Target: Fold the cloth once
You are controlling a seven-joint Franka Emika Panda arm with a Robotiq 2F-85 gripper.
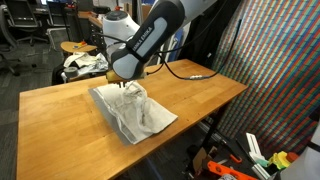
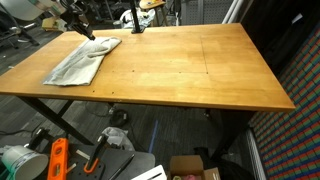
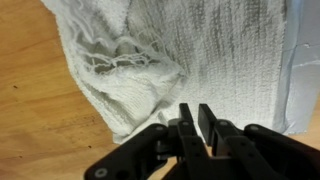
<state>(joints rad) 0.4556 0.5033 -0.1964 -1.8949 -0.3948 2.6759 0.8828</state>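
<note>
Your hand [image 3: 196, 110]: fingers nearly together, hovering over cloth [image 3: 200, 50], raised off counter [image 3: 30, 110] so you can fold it over.

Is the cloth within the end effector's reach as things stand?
Probably yes: the end effector hangs right at the edge of the cloth with nothing between them, though its jaws look nearly shut.

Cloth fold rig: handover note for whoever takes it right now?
End effector: over the cloth, jaws almost together; can't tell whether fabric is pinched.
Cloth: near one end of the table, rumpled and bunched up under the end effector, grey underside showing along one edge.
Done: no clean fold visible yet.
Left: carry one edge across to the opposite edge, lay it flat, let go, retract.
</note>
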